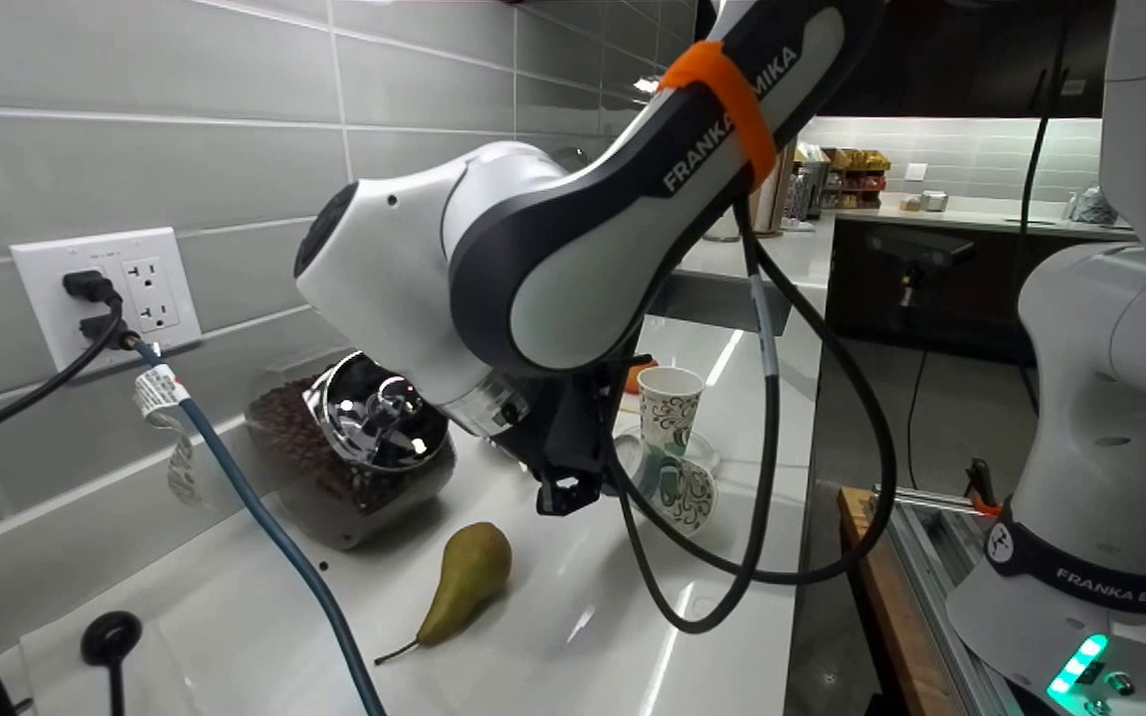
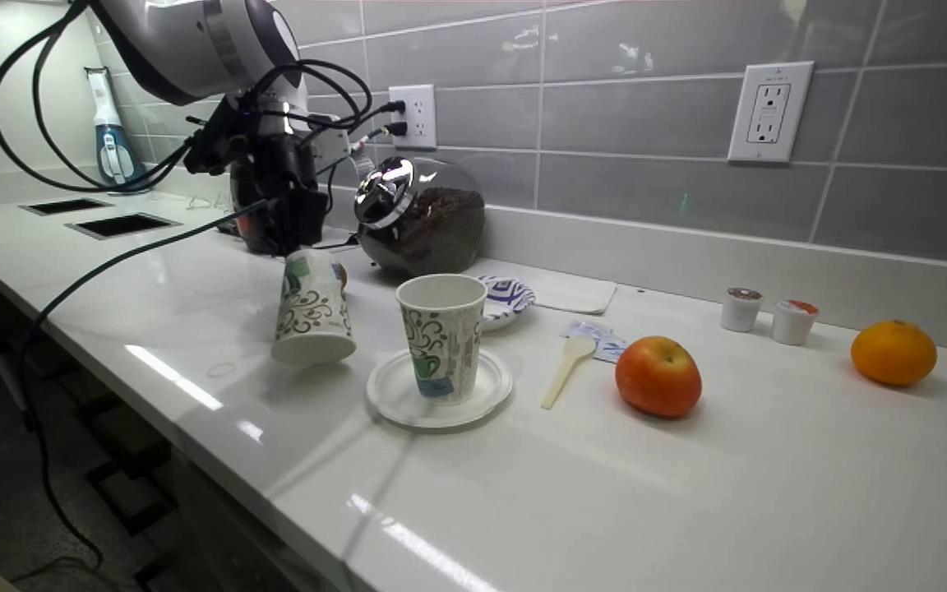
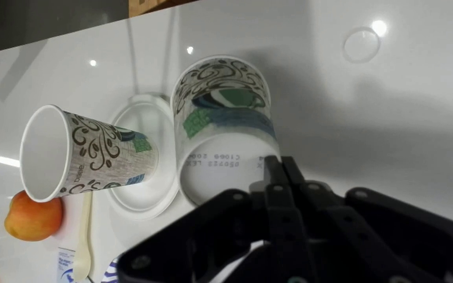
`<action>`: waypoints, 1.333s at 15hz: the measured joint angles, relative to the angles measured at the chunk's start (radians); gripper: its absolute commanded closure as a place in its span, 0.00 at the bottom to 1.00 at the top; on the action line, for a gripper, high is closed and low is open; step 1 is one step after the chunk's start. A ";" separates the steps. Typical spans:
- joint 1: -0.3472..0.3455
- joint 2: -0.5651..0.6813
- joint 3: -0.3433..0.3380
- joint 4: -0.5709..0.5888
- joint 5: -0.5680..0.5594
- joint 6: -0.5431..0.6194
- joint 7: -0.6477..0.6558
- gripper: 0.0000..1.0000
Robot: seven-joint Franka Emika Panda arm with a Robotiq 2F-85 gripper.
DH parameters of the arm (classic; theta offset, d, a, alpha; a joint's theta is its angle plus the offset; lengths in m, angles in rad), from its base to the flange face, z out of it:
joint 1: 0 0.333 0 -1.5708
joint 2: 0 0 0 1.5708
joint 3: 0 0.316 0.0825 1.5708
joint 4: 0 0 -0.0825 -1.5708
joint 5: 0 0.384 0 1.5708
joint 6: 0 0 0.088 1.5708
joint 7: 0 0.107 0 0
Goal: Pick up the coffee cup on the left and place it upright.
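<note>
Your black two-fingered claw (image 3: 281, 159) pinches base edge of brown-swirled white tapered paper cup (image 3: 224, 129), wrist-view centre, tilted mouth-down; likely held for righting.

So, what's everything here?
tilted cup: 1, patterned white, at gripper
upright cup: 1, patterned white, on saucer
saucer: 1, white, counter
dish: 1, blue-white, counter
jar: 1, clear, by wall
pear: 1, green, counter
apple: 1, red, counter
orange: 1, orange, counter
spoon: 1, cream, by packets
packets: seemingly 2, blue-white, counter
tubs: 2, white, near wall
napkin: 1, white, counter
scoop: 1, black, counter
outlets: 2, white, wall
appliance: 1, blue-white, counter
cables: several, dark, along arm
arm: 1, black-white, overhead
gripper: 1, black, apparently pinching tilted cup
</note>
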 measured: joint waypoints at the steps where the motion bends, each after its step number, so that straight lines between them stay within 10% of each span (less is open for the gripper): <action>1: 0.000 0.007 -0.003 0.009 0.000 0.000 0.000 0.70; 12: 0.002 -0.025 0.004 0.034 0.132 0.175 -0.010 0.02; 20: -0.039 -0.270 0.005 -0.201 0.392 0.521 -0.162 0.00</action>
